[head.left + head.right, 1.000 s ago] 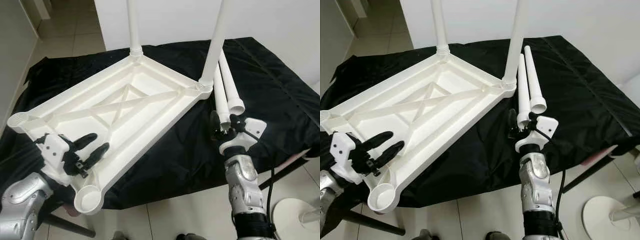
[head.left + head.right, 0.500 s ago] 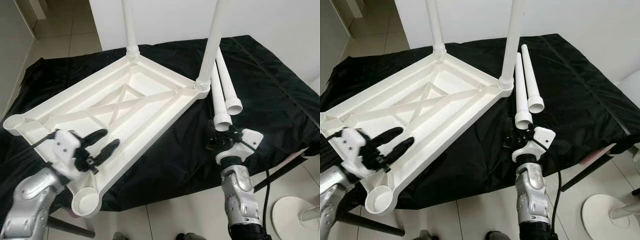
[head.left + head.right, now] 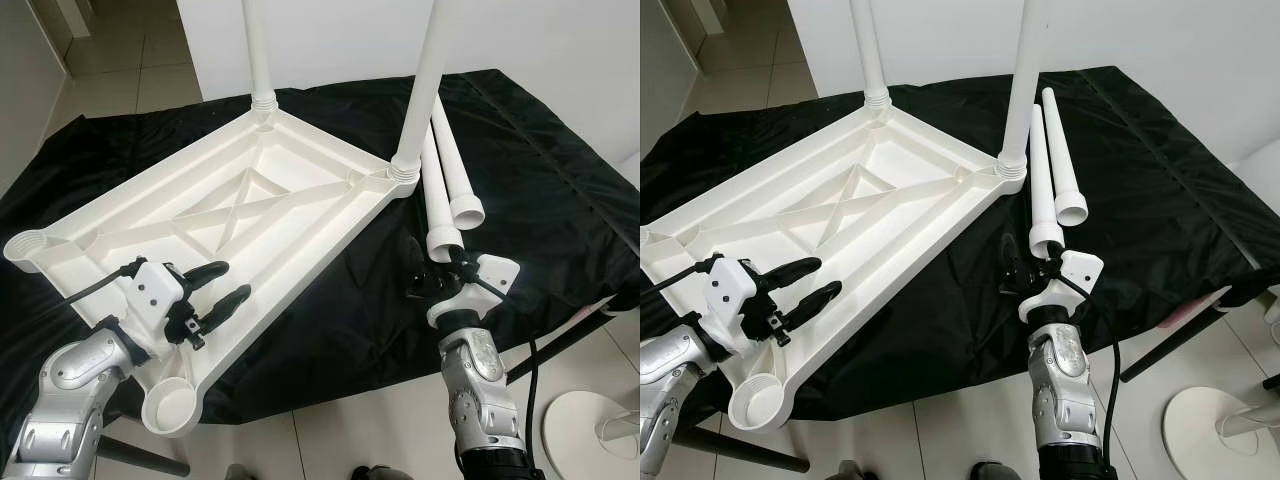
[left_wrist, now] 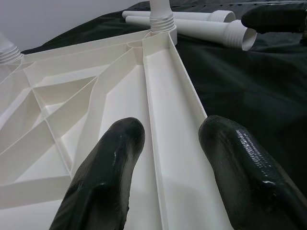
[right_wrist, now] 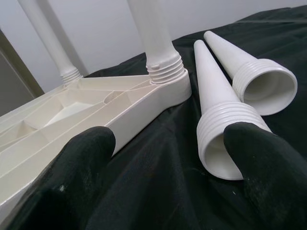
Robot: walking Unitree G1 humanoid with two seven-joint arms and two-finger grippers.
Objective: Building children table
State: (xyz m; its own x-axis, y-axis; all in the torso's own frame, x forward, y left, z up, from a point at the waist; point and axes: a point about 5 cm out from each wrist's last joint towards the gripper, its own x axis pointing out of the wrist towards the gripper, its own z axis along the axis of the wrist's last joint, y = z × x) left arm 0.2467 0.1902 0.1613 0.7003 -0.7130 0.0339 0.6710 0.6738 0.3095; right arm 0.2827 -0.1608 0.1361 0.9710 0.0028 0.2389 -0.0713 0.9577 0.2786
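The white plastic tabletop (image 3: pixel 130 215) lies upside down on a black cloth. Two white legs (image 3: pixel 258 50) (image 3: pixel 428 80) stand screwed into its far corners. The near corner socket (image 3: pixel 168 410) and the left corner socket (image 3: pixel 25 245) are empty. Two loose legs (image 3: pixel 432 185) (image 3: pixel 452 165) lie side by side on the cloth at the right. My left gripper (image 3: pixel 232 280) is open, its fingers (image 4: pixel 105 177) over the tabletop's underside, inside the near long rim (image 4: pixel 165 158). My right gripper (image 3: pixel 435 268) is open just in front of the nearer loose leg's threaded end (image 5: pixel 216 139), with nothing held.
The black cloth (image 3: pixel 560 180) covers a low table whose front edge runs just behind my arms. A white wall stands behind it. A white round base (image 3: pixel 595 425) sits on the tiled floor at the lower right.
My left gripper has moved forward and inward, from beside the near corner to over the tabletop's underside, inside the near rim. My right gripper has drawn slightly back from the loose leg's end.
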